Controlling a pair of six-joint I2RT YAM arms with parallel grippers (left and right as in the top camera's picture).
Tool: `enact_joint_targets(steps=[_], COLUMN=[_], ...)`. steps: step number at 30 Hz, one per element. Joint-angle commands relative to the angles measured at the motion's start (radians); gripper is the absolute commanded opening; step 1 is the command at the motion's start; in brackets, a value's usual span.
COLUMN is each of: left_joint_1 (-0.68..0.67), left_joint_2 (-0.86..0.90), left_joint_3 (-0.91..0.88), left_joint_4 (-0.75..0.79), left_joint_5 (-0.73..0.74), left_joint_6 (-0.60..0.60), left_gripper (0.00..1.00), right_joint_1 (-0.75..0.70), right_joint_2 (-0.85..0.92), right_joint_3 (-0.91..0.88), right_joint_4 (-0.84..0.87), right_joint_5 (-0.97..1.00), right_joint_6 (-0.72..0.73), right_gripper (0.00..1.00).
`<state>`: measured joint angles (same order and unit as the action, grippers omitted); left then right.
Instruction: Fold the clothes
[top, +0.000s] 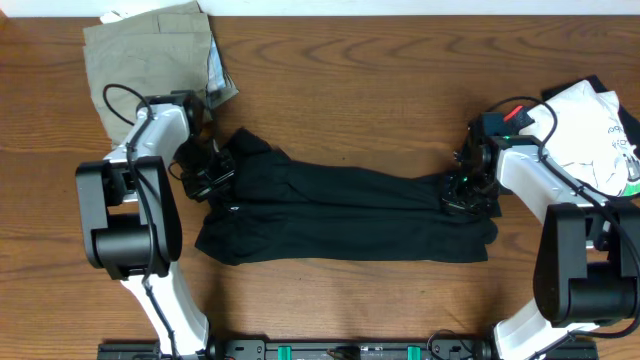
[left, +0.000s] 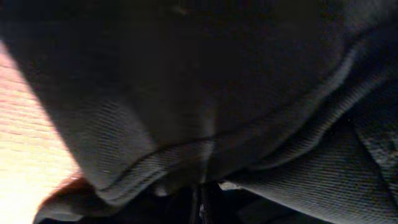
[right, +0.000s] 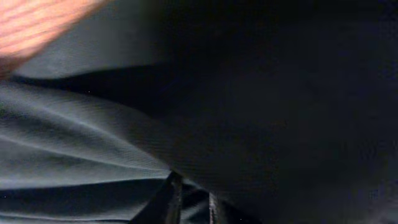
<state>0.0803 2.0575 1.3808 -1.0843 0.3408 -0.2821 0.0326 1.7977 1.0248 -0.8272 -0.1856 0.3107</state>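
Overhead, black T-shirt (top: 340, 215): laid out across the middle of the counter (top: 350, 90) as a long, rumpled band, folded over lengthwise.
Overhead, left gripper (top: 212, 180): set on the T-shirt's left end, where the cloth is gathered into a bunch.
Overhead, right gripper (top: 462, 190): set low on the T-shirt's right end, touching the cloth.
Overhead, khaki-olive piece (top: 150, 50): lying folded beyond the T-shirt's left end, apart from it, at the far edge of the counter.
Overhead, white printed top (top: 590, 130): lying past the T-shirt's right end, behind the right arm.
Left wrist, black T-shirt (left: 205, 81): nearly the whole view is filled by it; a stitched hem is seen drawn down to the bottom centre, where the cloth is pinched.
Left wrist, gripper state: clenched, with a fold of the T-shirt grasped.
Left wrist, counter: a bright strip is seen to the left of the T-shirt.
Right wrist, black T-shirt (right: 93, 143): draped in soft folds right against the camera.
Right wrist, fingertips (right: 165, 198): dark tips are seen at the bottom edge, against the cloth.
Right wrist, gripper state: it cannot be told whether the T-shirt is grasped or released.
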Motion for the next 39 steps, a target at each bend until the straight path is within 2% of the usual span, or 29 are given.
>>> enact_joint_targets(steps=[1,8,17,26,31,35,38,39], left_joint_1=[0.027,0.058,0.101,0.105,0.103,0.103,0.103,0.103], left_joint_2=[0.010,0.010,0.009,-0.032,-0.160,-0.274,-0.352,-0.370], left_joint_3=[-0.005,-0.005,-0.005,-0.002,-0.001,-0.001,-0.002,-0.002], left_joint_4=[-0.003,-0.003,0.005,0.019,0.019,0.005,-0.023,-0.033], left_joint_5=[-0.020,-0.021,-0.020,-0.015,-0.009,-0.009,-0.008,-0.008], left_joint_6=[0.024,0.027,0.026,0.027,0.043,0.043,0.042,0.042], left_gripper=[0.06,0.06,0.06,0.06,0.06,0.06,0.17,0.29], right_joint_1=[-0.038,-0.106,-0.141,-0.164,-0.189,-0.203,-0.213,-0.217], right_joint_2=[-0.012,-0.012,-0.012,-0.012,-0.016,-0.032,-0.060,-0.069], right_joint_3=[-0.008,-0.008,-0.008,0.084,0.242,0.327,0.340,0.338], right_joint_4=[-0.003,-0.005,-0.021,-0.042,-0.206,-0.305,-0.350,-0.364], right_joint_5=[0.085,0.087,0.200,0.261,0.361,0.365,0.365,0.365], right_joint_6=[0.008,0.007,0.025,0.026,0.092,0.093,0.092,0.090], right_gripper=[0.20,0.28,0.38,0.67,0.99,0.99,0.99,0.99])
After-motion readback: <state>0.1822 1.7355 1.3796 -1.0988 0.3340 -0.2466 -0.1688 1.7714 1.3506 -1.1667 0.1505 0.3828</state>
